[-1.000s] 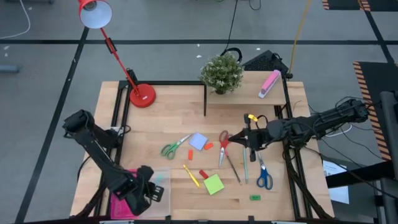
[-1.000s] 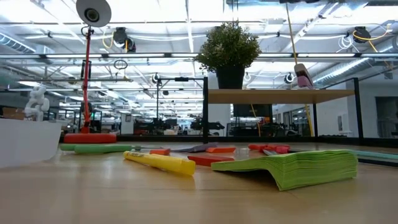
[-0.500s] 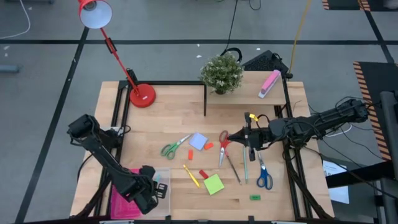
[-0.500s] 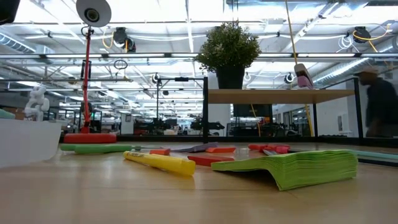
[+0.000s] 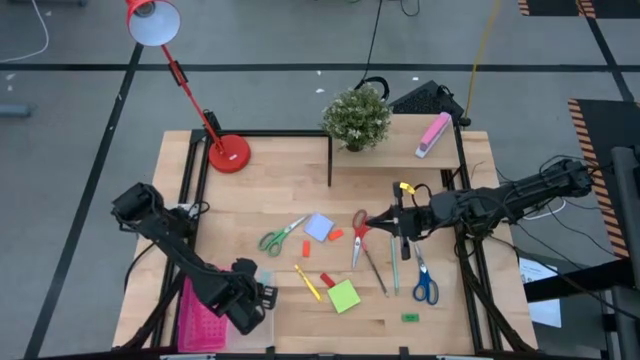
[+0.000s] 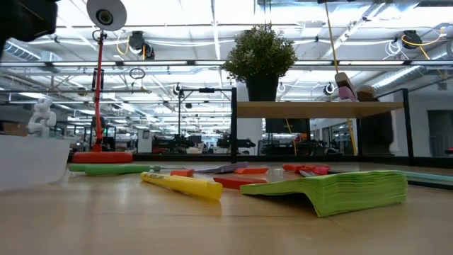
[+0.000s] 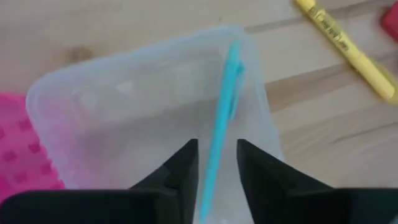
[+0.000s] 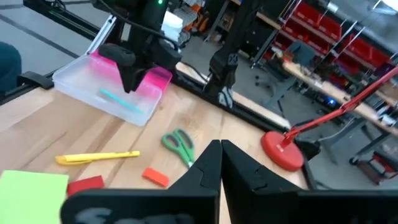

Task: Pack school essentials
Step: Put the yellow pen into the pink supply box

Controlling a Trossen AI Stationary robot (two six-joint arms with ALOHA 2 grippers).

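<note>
A clear plastic box (image 7: 124, 112) stands at the table's near left, beside a pink tray (image 5: 198, 325). A cyan pen (image 7: 225, 99) lies slanted inside the box. My left gripper (image 7: 216, 144) hovers open above it, one finger on either side of the pen in its wrist view. Green scissors (image 5: 280, 236), red scissors (image 5: 357, 235), blue scissors (image 5: 424, 280), a pale-blue pad (image 5: 318, 227), a green pad (image 5: 344, 296), a yellow highlighter (image 5: 307, 282), thin pens (image 5: 378, 270) and small blocks (image 5: 327, 279) lie on the table's middle. My right gripper (image 5: 372, 219) is shut, level beside the red scissors' handles.
A red desk lamp (image 5: 228, 152) stands at the far left. A potted plant (image 5: 356, 118) and a pink-and-white block (image 5: 433, 134) sit on the raised shelf at the far right. Bare wood lies between the box and the highlighter.
My left gripper has moved toward the table's right edge and a little toward the far edge, coming over the clear box and uncovering the pink tray. The pen lies in the box throughout. My right arm has kept still.
</note>
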